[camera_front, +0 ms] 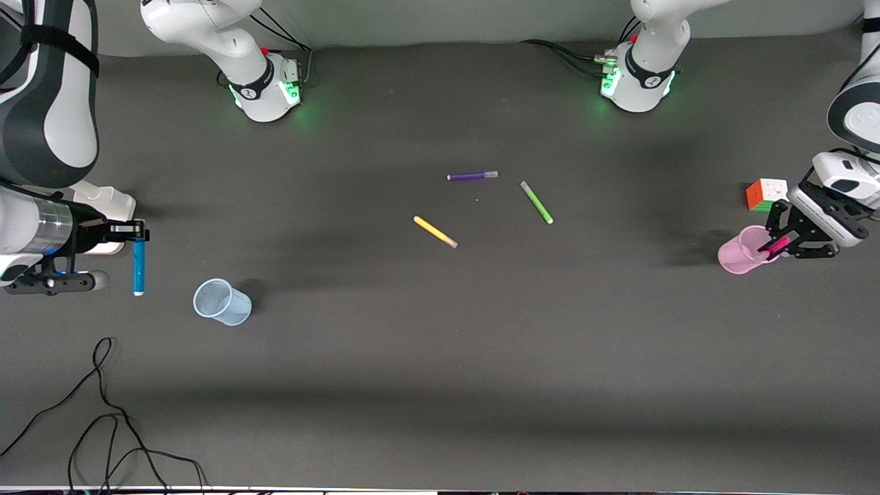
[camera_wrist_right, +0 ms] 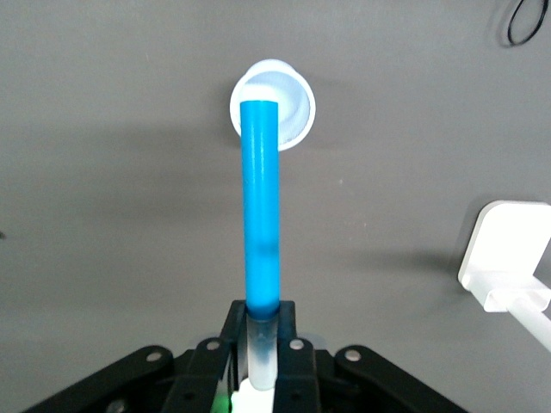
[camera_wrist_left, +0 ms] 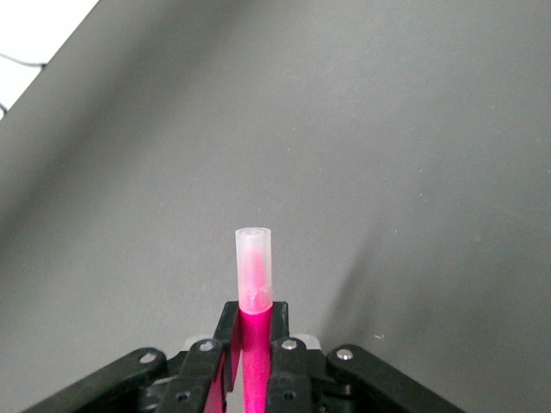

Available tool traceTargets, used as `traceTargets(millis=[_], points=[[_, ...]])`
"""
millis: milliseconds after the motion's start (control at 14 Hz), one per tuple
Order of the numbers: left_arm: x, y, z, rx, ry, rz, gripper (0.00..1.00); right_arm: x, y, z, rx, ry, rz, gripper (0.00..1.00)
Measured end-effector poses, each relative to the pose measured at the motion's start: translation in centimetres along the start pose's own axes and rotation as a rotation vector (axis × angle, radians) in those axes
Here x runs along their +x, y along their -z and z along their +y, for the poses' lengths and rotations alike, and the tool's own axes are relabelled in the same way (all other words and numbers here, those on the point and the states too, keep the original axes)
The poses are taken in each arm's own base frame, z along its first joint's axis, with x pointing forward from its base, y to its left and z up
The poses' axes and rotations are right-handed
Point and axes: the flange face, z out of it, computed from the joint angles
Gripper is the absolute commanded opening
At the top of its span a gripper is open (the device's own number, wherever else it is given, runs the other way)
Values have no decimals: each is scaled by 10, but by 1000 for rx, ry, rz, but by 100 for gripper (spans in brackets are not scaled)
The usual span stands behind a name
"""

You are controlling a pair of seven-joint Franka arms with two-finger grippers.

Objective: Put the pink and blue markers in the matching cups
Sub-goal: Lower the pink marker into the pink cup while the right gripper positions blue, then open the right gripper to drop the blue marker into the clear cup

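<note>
My right gripper [camera_front: 138,234] [camera_wrist_right: 263,320] is shut on the greyish cap end of the blue marker [camera_front: 139,265] [camera_wrist_right: 261,215], which hangs down over the table at the right arm's end. The pale blue cup [camera_front: 222,302] [camera_wrist_right: 293,107] stands upright on the table, apart from that marker. My left gripper [camera_front: 782,244] [camera_wrist_left: 255,323] is shut on the pink marker [camera_front: 775,246] [camera_wrist_left: 255,340], its pale cap pointing away from the jaws. In the front view that marker's end lies against the mouth of the pink cup [camera_front: 739,253]; I cannot tell whether it is inside.
A purple marker [camera_front: 472,176], a green marker [camera_front: 536,201] and a yellow marker [camera_front: 435,232] lie mid-table. A colour cube [camera_front: 765,194] sits beside the pink cup. Black cables [camera_front: 103,412] trail along the table's nearer edge. A white mount [camera_wrist_right: 504,262] stands by the right gripper.
</note>
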Motion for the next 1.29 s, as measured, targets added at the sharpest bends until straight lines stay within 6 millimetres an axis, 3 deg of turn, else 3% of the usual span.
traceTargets(millis=[357, 571, 857, 1000, 1071, 1143, 1214, 1286], points=[[-52, -19, 7, -18, -55, 83, 0, 16, -22, 12, 54, 3, -110, 8], [-73, -35, 13, -38, -60, 157, 0, 39, -50, 24, 81, 4, -168, 8], [-102, -64, 24, -75, -46, 243, 0, 67, -91, 23, 113, 0, -223, 8], [-108, -66, 24, -76, -35, 251, 0, 78, -111, 20, 139, 21, -249, 8], [-109, -65, 24, -75, -32, 255, 17, 83, -121, 20, 150, 22, -260, 8], [-110, -64, 23, -75, -30, 258, 64, 88, -130, 22, 158, 21, -270, 8], [-110, -64, 23, -74, -29, 260, 98, 92, -138, 25, 162, 20, -281, 8], [-111, -64, 23, -73, -27, 260, 99, 95, -145, 26, 164, 20, -290, 8]])
